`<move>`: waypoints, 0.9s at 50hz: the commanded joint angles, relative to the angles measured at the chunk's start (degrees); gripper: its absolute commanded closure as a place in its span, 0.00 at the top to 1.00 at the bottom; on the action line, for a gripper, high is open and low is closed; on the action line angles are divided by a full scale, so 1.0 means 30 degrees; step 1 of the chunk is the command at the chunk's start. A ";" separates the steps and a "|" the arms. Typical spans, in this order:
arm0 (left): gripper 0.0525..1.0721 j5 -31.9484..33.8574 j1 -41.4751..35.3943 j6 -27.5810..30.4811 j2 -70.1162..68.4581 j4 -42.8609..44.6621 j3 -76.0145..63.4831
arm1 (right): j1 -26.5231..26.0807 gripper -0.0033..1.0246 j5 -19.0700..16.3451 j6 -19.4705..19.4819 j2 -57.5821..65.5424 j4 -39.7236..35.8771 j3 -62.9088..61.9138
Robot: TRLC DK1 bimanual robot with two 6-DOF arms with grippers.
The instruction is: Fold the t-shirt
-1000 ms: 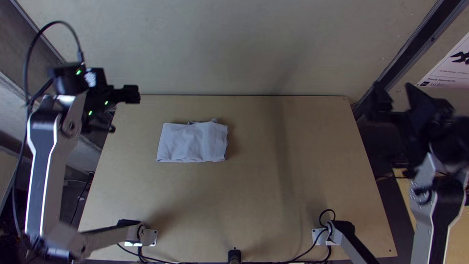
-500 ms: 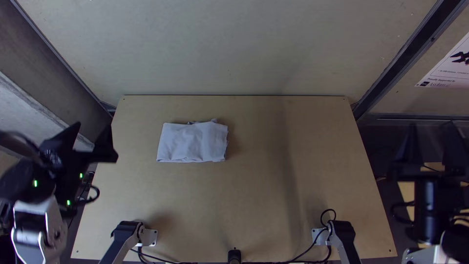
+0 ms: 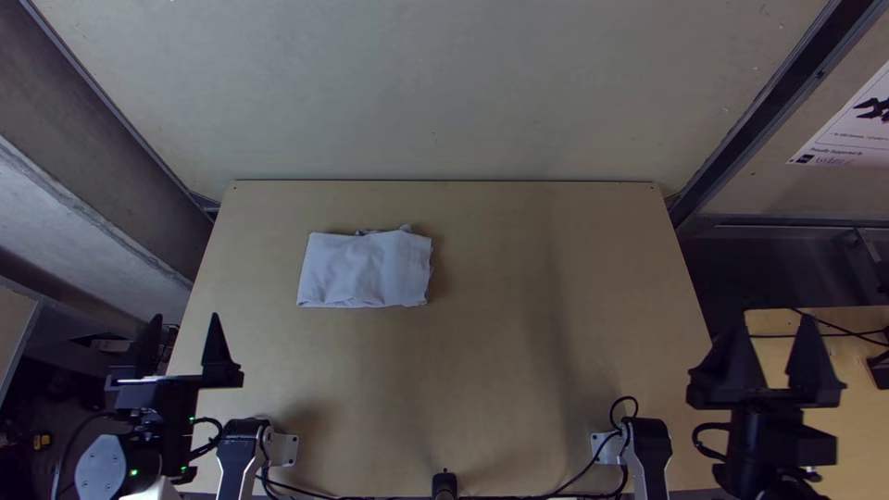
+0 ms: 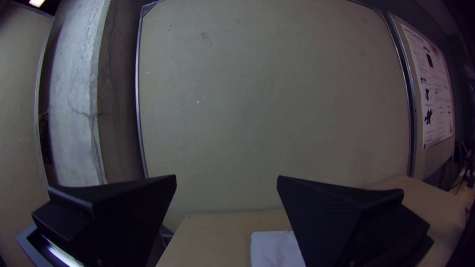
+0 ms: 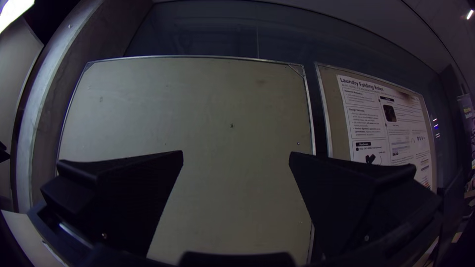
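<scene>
"At left, your left gripper point(image 3: 186, 322) hangs at the side of the light wooden table point(image 3: 500, 389), its two black fingers well apart and nothing between them," says the first.

"Next along, your t-shirt point(image 3: 365, 270) lies on the left part of the tabletop, toward the far edge, folded into a flat, pale rectangle with a small tuft poking out at its far side," says the second. "Neither of your grippers touches it."

"And at right?"

"Your right gripper point(image 3: 776, 326) is at the table's right edge, near the robot's end, fingers also spread wide, holding nothing. Beyond it, at far right, you have a white poster point(image 3: 847, 134) on the wall."
</scene>
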 commanded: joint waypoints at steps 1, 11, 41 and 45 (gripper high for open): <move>0.96 -0.0694 0.0146 0.0317 -0.0485 0.0398 -0.0987 | -0.0251 0.96 0.0093 0.0363 -0.0689 0.0366 -0.1451; 0.96 -0.1134 0.0176 0.0317 -0.0514 0.2800 -0.3448 | -0.0251 0.96 0.0122 0.0919 -0.0718 0.1128 -0.4176; 0.96 -0.0607 0.0117 -0.0474 -0.0514 0.9978 -1.2501 | -0.0603 0.96 0.1265 0.1300 -0.0689 0.7720 -1.4283; 0.96 -0.0577 0.0088 -0.0416 -0.0485 0.9890 -1.2911 | -0.0661 0.96 0.1323 0.1417 -0.0689 0.6109 -1.4283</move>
